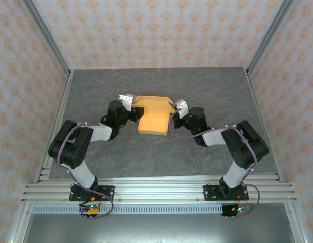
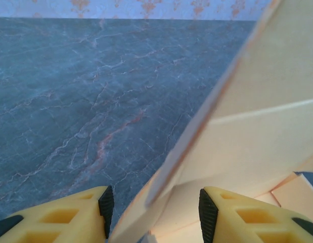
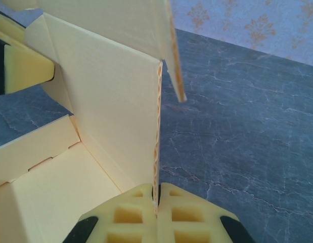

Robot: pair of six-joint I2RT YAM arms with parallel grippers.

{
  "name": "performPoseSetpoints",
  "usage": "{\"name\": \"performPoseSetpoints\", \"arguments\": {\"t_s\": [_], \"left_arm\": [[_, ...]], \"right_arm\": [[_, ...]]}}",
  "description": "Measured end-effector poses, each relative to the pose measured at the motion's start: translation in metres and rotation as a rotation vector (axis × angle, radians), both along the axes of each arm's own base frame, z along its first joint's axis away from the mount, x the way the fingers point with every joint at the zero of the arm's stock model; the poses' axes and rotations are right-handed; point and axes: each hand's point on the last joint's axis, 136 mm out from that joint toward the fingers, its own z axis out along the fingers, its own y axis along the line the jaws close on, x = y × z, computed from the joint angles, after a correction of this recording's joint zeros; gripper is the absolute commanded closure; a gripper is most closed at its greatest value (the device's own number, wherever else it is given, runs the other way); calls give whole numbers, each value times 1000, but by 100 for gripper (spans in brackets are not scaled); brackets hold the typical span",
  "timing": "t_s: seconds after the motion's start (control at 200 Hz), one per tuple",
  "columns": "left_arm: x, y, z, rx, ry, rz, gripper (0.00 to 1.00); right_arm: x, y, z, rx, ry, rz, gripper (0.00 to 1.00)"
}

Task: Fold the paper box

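The paper box [image 1: 153, 121], light orange-tan cardboard, lies mid-table with its far end folded up. My right gripper [image 1: 174, 110] is at the box's right side. In the right wrist view it [image 3: 157, 202] is shut on the edge of the upright far wall of the box [image 3: 110, 101]. My left gripper [image 1: 132, 104] is at the box's left far corner. In the left wrist view its jaws [image 2: 156, 215] stand open around a raised flap of the box [image 2: 257, 136], with neither pad touching the card. A left finger [image 3: 25, 66] shows beyond the wall in the right wrist view.
The grey marbled table [image 1: 95, 152] spreads around the box. Patterned walls with metal corner posts [image 1: 50, 40] close in the back and sides. An aluminium rail [image 1: 156, 190] carries both arm bases at the near edge.
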Motion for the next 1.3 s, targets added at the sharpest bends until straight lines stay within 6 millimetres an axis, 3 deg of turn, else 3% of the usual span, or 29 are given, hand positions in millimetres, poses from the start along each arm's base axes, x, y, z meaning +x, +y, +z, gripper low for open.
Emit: {"name": "performPoseSetpoints", "arguments": {"t_s": [0.11, 0.205, 0.245, 0.621, 0.901, 1.301], "left_arm": [[1, 3, 4, -8, -26, 7, 52], [0, 6, 2, -14, -25, 11, 88], [0, 5, 3, -16, -27, -2, 95], [-2, -4, 3, -33, -21, -27, 100], [-1, -10, 1, -19, -22, 91, 100], [-19, -14, -5, -28, -33, 254, 100]], "right_arm": [[-2, 0, 1, -9, -4, 19, 96], [-4, 1, 2, -12, -5, 32, 96], [-4, 1, 2, -11, -3, 36, 96], [-1, 3, 5, 12, 12, -7, 93], [6, 3, -1, 47, 37, -114, 91], [3, 12, -7, 82, 87, -299, 89]]}}
